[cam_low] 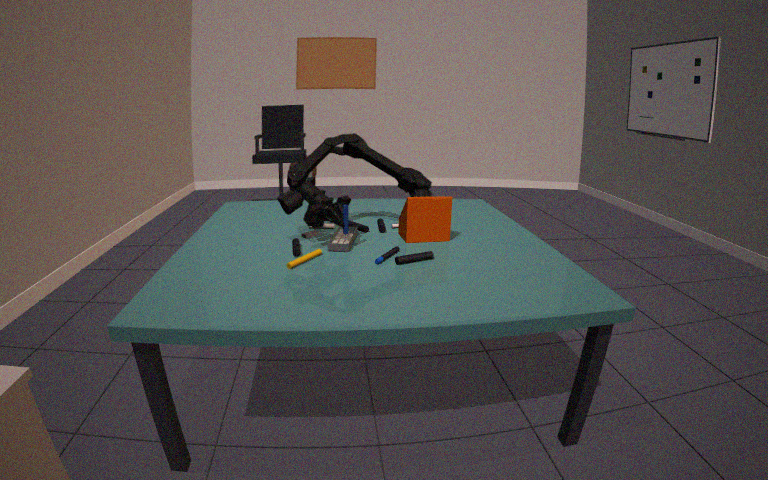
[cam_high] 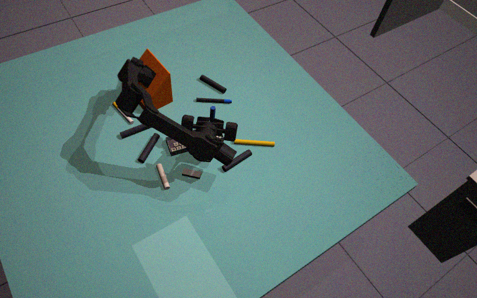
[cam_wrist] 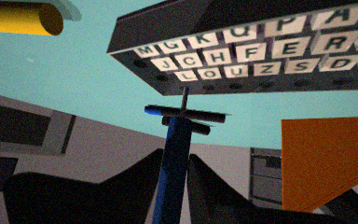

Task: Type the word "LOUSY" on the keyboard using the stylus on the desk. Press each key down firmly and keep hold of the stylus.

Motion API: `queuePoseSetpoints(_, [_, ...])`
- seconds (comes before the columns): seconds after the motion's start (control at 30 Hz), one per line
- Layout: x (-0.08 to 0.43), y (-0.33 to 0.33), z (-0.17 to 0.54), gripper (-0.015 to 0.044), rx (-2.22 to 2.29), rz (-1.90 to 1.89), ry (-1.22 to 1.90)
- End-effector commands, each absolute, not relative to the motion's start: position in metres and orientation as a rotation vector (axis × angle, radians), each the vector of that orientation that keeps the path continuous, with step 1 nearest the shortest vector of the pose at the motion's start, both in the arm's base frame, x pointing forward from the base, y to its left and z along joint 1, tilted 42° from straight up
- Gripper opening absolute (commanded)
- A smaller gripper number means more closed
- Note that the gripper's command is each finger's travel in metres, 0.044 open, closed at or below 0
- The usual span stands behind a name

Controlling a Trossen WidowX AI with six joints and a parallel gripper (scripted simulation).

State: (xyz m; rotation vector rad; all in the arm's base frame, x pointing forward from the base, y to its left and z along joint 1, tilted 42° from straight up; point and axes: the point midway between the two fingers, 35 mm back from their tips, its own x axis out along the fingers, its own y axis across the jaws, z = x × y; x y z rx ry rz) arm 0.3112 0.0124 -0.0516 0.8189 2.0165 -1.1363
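The keyboard (cam_high: 175, 147) (cam_low: 340, 247) (cam_wrist: 140, 37) is a dark slab with pale lettered keys. In the wrist view its nearest row reads L, O, U, Z, S, D. My gripper (cam_wrist: 175, 157) is shut on the blue stylus (cam_high: 212, 112) (cam_low: 345, 217) (cam_wrist: 172, 173), which has a thin dark tip. In the wrist view the tip ends just below the L key (cam_wrist: 187, 76). I cannot tell whether it touches the key or hangs above it. The arm hides most of the keyboard in the top view.
An orange block (cam_high: 161, 84) (cam_low: 425, 219) (cam_wrist: 317, 159) stands near the arm's base. A yellow rod (cam_high: 253, 143) (cam_low: 304, 258) (cam_wrist: 23, 20), a blue-ended dark pen (cam_high: 210, 100) (cam_low: 389, 254), a dark rod (cam_high: 237, 160) and a small flat brown block (cam_high: 191, 173) lie around the keyboard, with several other rods.
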Motion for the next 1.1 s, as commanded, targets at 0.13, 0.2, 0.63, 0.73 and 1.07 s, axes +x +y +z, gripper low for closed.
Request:
queuePoseSetpoints(0.13, [0.313,0.031,-0.032,0.0081,0.823,-1.126,2.011])
queuePoseSetpoints(0.2, [0.313,0.031,-0.032,0.0081,0.823,-1.126,2.011])
queuePoseSetpoints(0.63, [0.308,0.018,-0.019,0.0,0.827,-1.121,2.009])
queuePoseSetpoints(0.73, [0.307,0.017,-0.02,0.0,0.827,-1.121,2.009])
queuePoseSetpoints(1.07, [0.306,0.005,-0.034,0.0,0.826,-1.122,2.009])
